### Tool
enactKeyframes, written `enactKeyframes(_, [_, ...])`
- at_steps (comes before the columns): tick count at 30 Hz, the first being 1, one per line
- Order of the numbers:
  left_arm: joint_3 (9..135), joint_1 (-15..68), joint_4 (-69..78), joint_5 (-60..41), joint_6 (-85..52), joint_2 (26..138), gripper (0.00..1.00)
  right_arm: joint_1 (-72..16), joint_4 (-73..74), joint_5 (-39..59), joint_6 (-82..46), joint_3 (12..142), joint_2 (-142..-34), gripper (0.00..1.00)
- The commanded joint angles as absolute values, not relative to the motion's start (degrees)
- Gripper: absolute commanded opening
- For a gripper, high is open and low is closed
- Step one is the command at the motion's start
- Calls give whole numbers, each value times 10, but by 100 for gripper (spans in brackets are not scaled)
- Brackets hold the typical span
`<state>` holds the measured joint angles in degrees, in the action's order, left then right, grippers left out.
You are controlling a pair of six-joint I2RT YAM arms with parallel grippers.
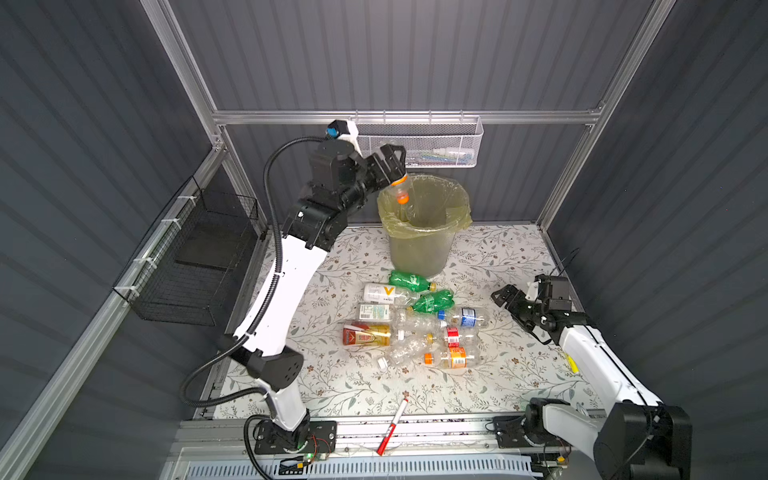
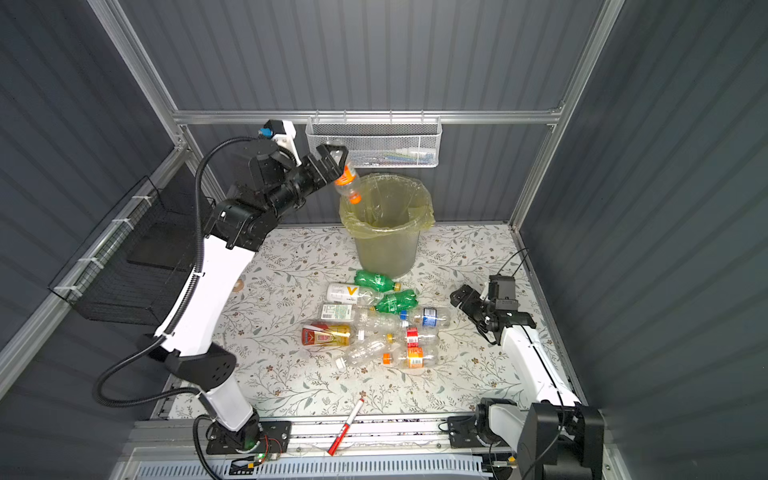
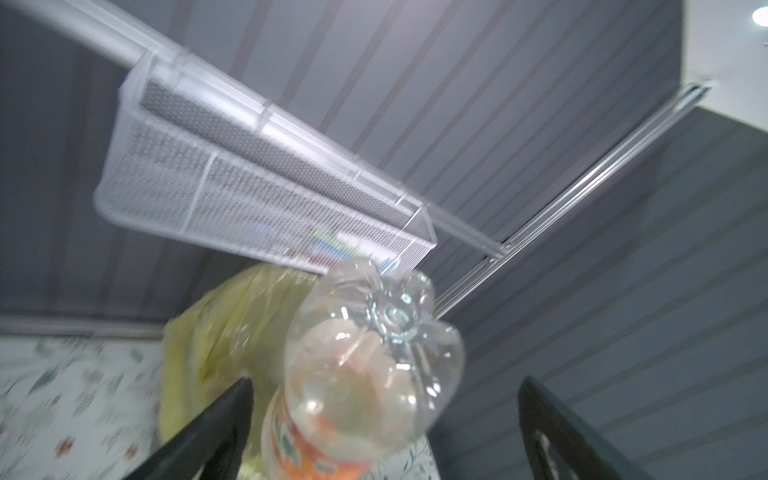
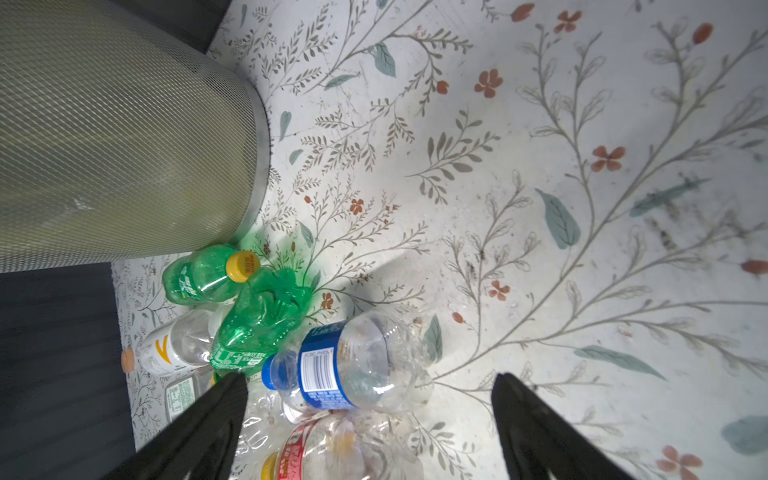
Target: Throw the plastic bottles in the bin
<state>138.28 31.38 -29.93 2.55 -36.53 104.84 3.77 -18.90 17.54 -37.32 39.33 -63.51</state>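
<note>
The left gripper is up high at the far side, just over the left edge of the round grey bin with a yellow plastic bag inside. Its two black fingers are spread wide apart. Between them is a clear plastic bottle with an orange label and an orange cap. The bottle points cap down, and the cap is at the mouth of the bin, by the left rim. In the left wrist view there is a gap between the bottle and one finger. It is very close to the other finger, and I cannot tell if they touch, because that view is blurry.

The bin stands at the far middle of the table with a white flowery cloth. Just in front of the bin lies a pile of plastic bottles, all on their sides and close together. A green bottle with a yellow cap lies closest to the bin. A squashed green bottle lies just beside it. Next to that is a clear bottle with a blue label and a blue cap. The others are clear, with white, red, gold or orange labels.

The right gripper is low over the table, to the right of the pile. Its fingers are spread apart too, with nothing between them.

A white mesh basket hangs on the far wall above the bin. A black wire basket hangs on the left wall. A red and white marker pen lies at the near edge.
</note>
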Motion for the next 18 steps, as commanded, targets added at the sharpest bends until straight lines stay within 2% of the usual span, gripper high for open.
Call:
enactKeyframes(1, [1363, 298, -310, 0, -329, 1060, 100, 39, -192, 176, -376, 394, -614, 95])
enactKeyframes(4, [1244, 264, -240, 8, -349, 997, 100, 39, -210, 170, -362, 385, -605, 95])
enactKeyframes(11, [1032, 209, -242, 59, -284, 830, 100, 21, -287, 172, -277, 404, -602, 93])
enactKeyframes(14, [925, 186, -269, 66, -274, 773, 100, -26, -343, 156, -220, 434, -593, 93])
enactKeyframes(18, [756, 163, -257, 50, -283, 699, 100, -134, -413, 130, -161, 471, -594, 92])
